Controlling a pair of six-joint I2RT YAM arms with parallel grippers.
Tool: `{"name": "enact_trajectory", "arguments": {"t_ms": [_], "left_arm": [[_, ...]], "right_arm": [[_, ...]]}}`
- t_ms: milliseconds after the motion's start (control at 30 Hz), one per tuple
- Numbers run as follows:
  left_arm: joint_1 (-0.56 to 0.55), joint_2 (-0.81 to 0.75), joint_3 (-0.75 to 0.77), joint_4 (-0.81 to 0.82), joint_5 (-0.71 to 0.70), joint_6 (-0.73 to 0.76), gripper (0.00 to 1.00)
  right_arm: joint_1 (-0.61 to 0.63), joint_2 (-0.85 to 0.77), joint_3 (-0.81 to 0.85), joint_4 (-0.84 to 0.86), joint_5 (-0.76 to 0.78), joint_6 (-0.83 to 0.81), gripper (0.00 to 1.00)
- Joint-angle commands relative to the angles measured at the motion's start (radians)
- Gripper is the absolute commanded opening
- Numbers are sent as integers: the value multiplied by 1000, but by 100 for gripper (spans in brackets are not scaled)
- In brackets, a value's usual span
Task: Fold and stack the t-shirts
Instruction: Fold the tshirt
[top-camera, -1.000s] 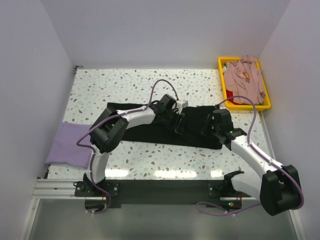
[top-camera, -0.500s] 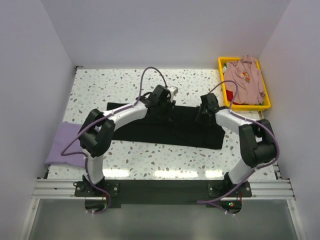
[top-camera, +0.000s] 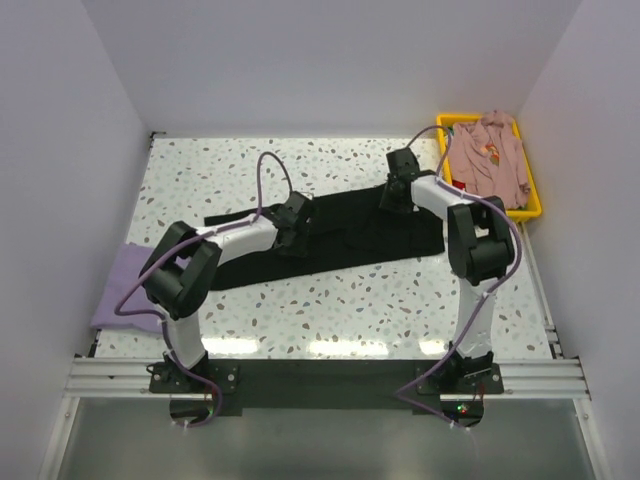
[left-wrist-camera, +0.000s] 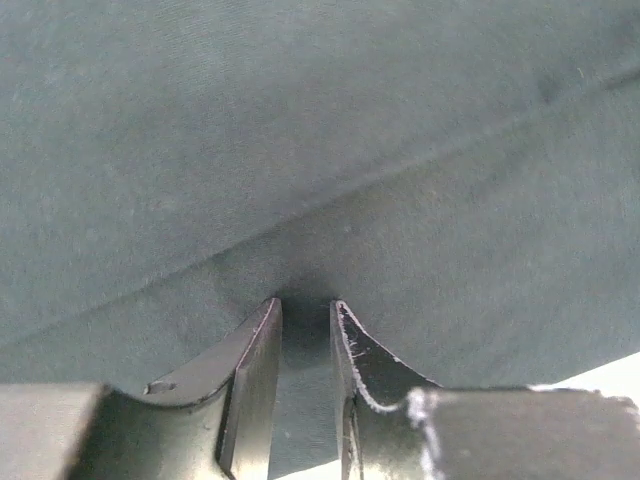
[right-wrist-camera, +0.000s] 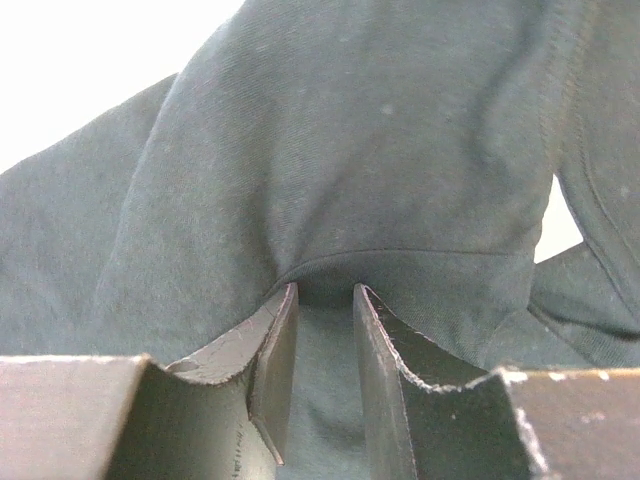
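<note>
Seen from above, the black t-shirt (top-camera: 370, 235) lies spread in a long band across the middle of the speckled tabletop (top-camera: 330, 300), running from left of centre up toward the upper right of the frame. My left pincer (top-camera: 293, 228) sits on the cloth just left of centre. My right pincer (top-camera: 400, 192) is at the shirt's upper right edge, close to the yellow bin (top-camera: 530, 212).

In the left wrist view, my left jaws stand nearly together, only a narrow slot between them. Black cloth is gathered into that slot, and a crease runs away from the tips toward the upper right. The dark fabric fills almost the whole frame, with a sliver of bright tabletop at the lower right.

In the right wrist view, my right jaws are likewise drawn close on a pinch of the same black shirt. A fold bunches just above the tips, and a stitched hem shows at the right of the frame.

The lavender t-shirt (top-camera: 125, 290) lies flat at the left edge of the tabletop, well apart from the black one. The dusty-pink t-shirt (top-camera: 490, 165) is heaped in the yellow bin in the upper right corner, spilling a little over its far rim.
</note>
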Motion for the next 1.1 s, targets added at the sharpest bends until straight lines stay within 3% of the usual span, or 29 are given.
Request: {"name": "enact_trajectory", "arguments": {"t_ms": [0,367,533,633,733,867,1067], "left_arm": [[-8,10,-28,36,1,-38,30],[-120,-71,-220,281,237,-262,25],[-203,-25,-187,386,312,-360,26],[-217,4,-145,485,376,-386,30],[-219,20,-99,533,433,-374,39],[-205,-46,-29,451,386,-302,49],[-108,-241,-133,309,271,-250,47]], "right_arm": [[-6,110,159,-94,27,-57,34],[-5,412,673,-164,-91,-263,41],[14,489,822,-168,-223,-303,44],[47,503,846,-158,-257,-361,50],[81,504,859,-147,-211,-431,64],[81,477,886,-171,-174,-428,78],[72,292,802,-158,-127,-344,84]]}}
